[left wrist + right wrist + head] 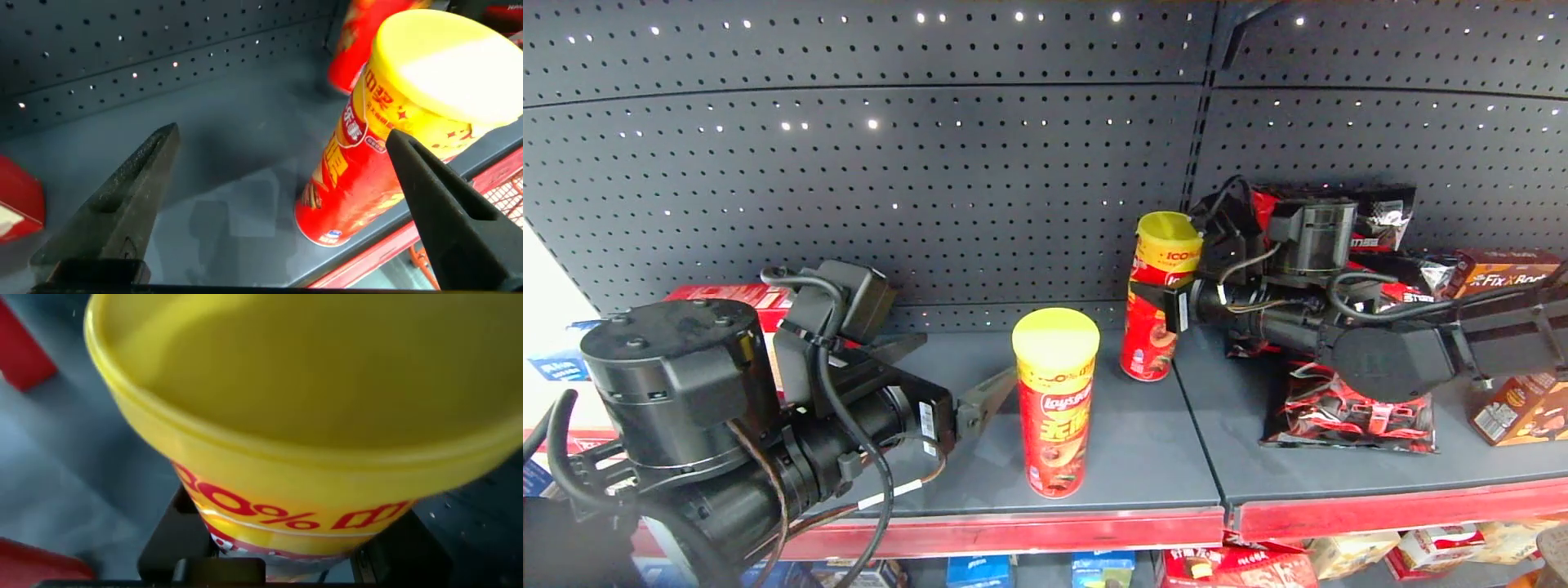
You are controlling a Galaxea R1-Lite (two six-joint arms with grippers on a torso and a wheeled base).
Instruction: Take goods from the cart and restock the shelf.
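Two red chip cans with yellow lids are on the dark shelf (1143, 457). The front can (1054, 400) stands upright near the shelf's front edge. My left gripper (968, 355) is open just to its left, level with the can's middle. In the left wrist view the front can (384, 139) sits just beyond one finger (437, 204), outside the gap of the left gripper (282, 139). The back can (1166, 245) is slightly tilted, with my right gripper (1158, 309) shut on its middle from the right. The back can's yellow rim (310, 416) looms close in the right wrist view.
A red box (735, 296) lies at the back left. Dark red snack bags (1347, 416) lie under my right arm, with more (1380, 212) behind. Brown boxes (1503, 273) stand at the right. A perforated panel (931, 180) backs the shelf; the lower shelf holds several goods (1233, 567).
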